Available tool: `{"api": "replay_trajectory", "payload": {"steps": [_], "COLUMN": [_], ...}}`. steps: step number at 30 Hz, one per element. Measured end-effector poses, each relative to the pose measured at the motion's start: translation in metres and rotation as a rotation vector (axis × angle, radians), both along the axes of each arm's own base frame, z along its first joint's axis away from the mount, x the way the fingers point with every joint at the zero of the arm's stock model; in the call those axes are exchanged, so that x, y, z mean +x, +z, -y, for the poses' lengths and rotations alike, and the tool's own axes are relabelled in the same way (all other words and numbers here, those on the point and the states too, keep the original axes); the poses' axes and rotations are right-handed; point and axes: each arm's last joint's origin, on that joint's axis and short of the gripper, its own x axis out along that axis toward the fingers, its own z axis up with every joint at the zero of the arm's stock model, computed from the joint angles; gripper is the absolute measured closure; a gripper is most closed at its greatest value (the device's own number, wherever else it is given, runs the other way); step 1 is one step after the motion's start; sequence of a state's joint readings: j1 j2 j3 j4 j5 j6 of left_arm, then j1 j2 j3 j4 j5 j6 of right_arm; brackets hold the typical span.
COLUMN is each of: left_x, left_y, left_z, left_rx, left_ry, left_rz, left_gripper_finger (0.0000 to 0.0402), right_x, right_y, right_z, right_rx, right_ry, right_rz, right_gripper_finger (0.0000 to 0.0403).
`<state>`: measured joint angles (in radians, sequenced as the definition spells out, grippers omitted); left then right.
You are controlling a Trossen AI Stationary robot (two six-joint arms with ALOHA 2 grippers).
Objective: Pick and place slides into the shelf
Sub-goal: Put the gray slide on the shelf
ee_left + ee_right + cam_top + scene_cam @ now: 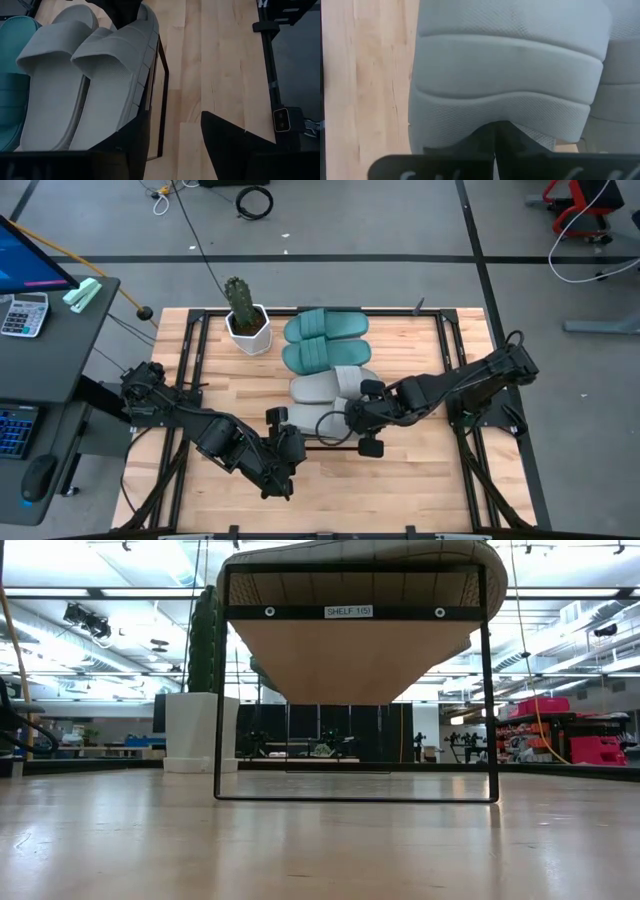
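Two teal slides lie on the shelf, a light-wood board on a black frame, at its far end. One grey slide lies next to them. The second grey slide sits at the shelf's near end, and its side overhangs the board's edge. My right gripper is shut on this slide. My left gripper is open and sits raised by the shelf's near end. My right gripper pinches the second grey slide between its two fingers at the rim just under the ribbed strap. It comes steeply down from the table's right. The slide rests on the shelf beside the other grey one. My left gripper has one finger close to that slide's end; I cannot tell whether it touches.
A potted cactus in a white pot stands on the table left of the shelf's far end. The shelf's black frame leg stands between my left fingers and the board. Bare plank tabletop lies on the near side.
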<state>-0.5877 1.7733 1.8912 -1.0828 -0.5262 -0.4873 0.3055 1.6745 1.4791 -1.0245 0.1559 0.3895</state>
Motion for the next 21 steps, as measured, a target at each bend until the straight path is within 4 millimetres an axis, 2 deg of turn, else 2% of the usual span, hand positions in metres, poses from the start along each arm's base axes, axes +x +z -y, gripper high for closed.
{"api": "replay_trajectory", "payload": {"steps": [4,13,21], "left_x": [0.000,0.000,0.000], "left_y": [0.000,0.000,0.000], "left_z": [0.000,0.000,0.000], "left_rx": [0.000,0.000,0.000], "left_ry": [0.000,0.001,0.000], "left_rz": [0.000,0.000,-0.001], "left_gripper_finger": [0.0220,0.0220,0.0217], "right_x": [-0.001,-0.003,-0.009], "right_y": [0.003,0.018,0.024], "right_z": [0.001,0.002,0.005], "right_rx": [-0.007,-0.027,-0.049], "right_ry": [-0.002,-0.020,-0.028], "right_rz": [-0.014,-0.027,-0.087], "right_gripper_finger": [0.0391,0.0335,0.0323]}}
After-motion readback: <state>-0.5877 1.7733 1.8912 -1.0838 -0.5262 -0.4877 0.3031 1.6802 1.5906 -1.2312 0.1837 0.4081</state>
